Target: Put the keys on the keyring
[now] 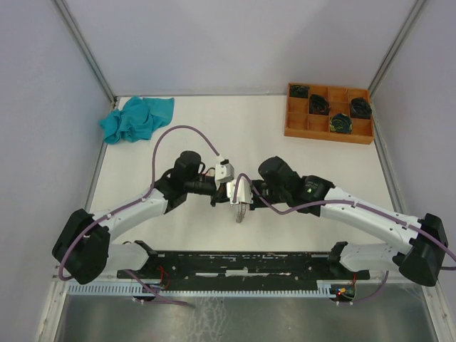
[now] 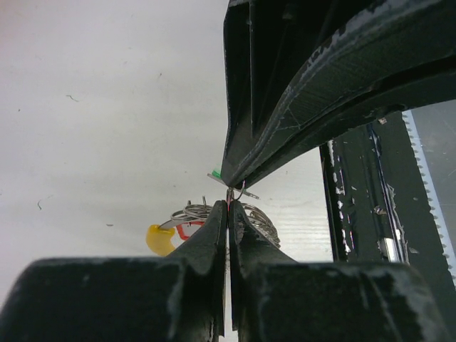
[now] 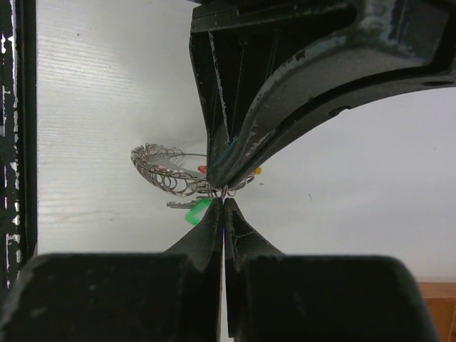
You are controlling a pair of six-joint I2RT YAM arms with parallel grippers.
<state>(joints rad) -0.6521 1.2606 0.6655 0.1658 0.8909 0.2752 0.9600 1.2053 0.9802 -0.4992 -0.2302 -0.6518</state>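
Both arms were found reaching inward over the white table (image 1: 299, 164), their tips meeting near its middle, in front of the arm bases. The left gripper (image 2: 229, 206) had its jaws fully closed, fingertip against fingertip, with a thin piece of metal wire standing up at the tips; it could not be told whether that wire belonged to the ring or to a key. The right gripper (image 3: 224, 203) was likewise closed tight, its tips pinched on the small wire loops at the edge of the keyring (image 3: 164, 173). The two sets of tips faced each other at almost the same spot on the ring, touching or very nearly so. The ring's ribbed silver coil curved away to one side of the pinch. A yellow tag (image 2: 159, 240) showed beside the coil in the left wrist view, with a red piece (image 2: 187, 229) just next to it. A green tag (image 3: 197, 212) lay just under the coil beside the right fingertips, with a small metal key against it. Whether any key was threaded on the ring could not be determined. A blue cloth (image 1: 137, 119) lay bunched at the far left corner. An orange tray (image 1: 324, 136) at the far right held black coils (image 1: 340, 123) in its compartments, well apart from the grippers.
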